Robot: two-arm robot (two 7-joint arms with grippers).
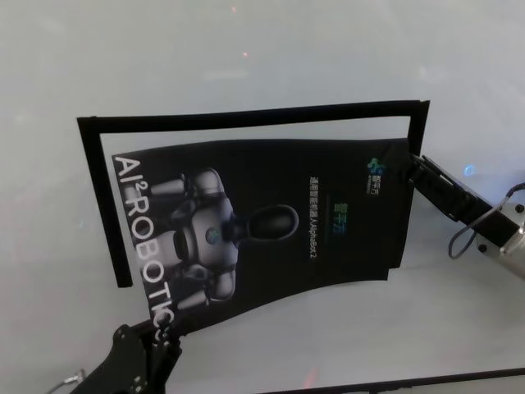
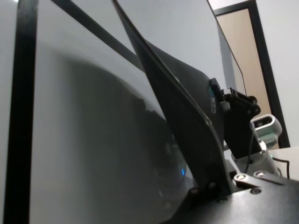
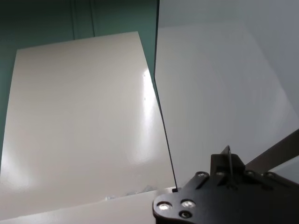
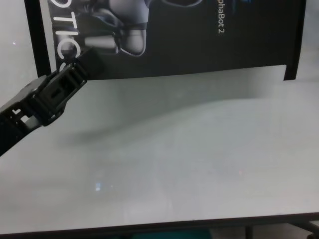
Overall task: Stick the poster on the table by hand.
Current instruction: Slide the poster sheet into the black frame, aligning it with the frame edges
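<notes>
both end effectors pinch the poster (image 1: 271, 222): left end effector (image 1: 162, 335) at 7 o'clock, right end effector (image 1: 408, 167) at 2 o'clock, apparently. they should lower it evenly onto the counter (image 1: 262, 57), taut.

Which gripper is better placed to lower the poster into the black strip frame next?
Judging from this moment, neither alone. The left gripper pinches the poster at its near-left corner, the right gripper its far-right edge, so both should lower together.

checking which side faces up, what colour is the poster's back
Can't tell; the poster doesn't show it clearly in any view.
</notes>
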